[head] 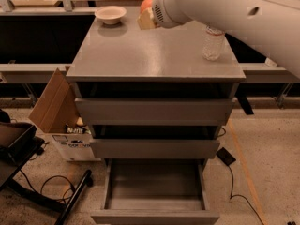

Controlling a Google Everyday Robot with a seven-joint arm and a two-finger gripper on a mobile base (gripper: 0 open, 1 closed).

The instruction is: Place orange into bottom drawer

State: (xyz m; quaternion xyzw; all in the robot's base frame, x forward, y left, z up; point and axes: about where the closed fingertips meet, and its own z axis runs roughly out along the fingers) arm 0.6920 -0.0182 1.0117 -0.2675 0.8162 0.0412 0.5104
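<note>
The orange [146, 3] sits in my gripper [147, 14] above the back middle of the grey cabinet top [140, 55], just right of the cream bowl [110, 14]. Only the orange's upper left part shows; the wrist hides the rest. A pale fingertip [144, 22] shows under it. The gripper looks shut on the orange and holds it off the top. The bottom drawer [154, 215] is pulled open at floor level, its tray bare. The two upper drawers are partly out.
A clear plastic bottle [213, 42] stands on the cabinet top at the right, under my arm. An open cardboard box [58, 107] leans at the cabinet's left. A black stand and cables [42, 186] lie on the floor at the left.
</note>
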